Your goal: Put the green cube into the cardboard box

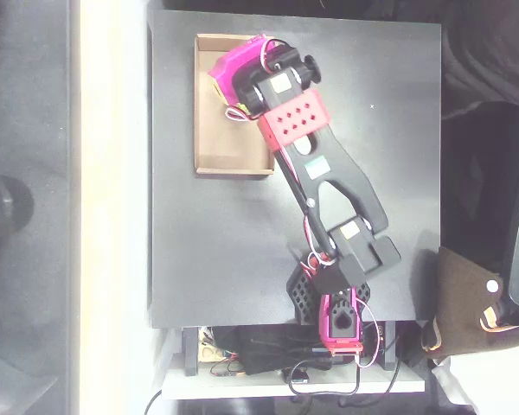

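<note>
Magenta tool (229,82) poised over cardboard box (233,138) on black bench (381,173), presumably for release; finger state indiscernible.

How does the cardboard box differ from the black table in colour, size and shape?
The cardboard box is tan with a pale brown floor; the table is black. The box is a narrow rectangle with low walls, while the table is flat, nearly square and many times larger. The arm's magenta gripper hangs over the box's upper part. Both have straight, parallel edges.
</note>
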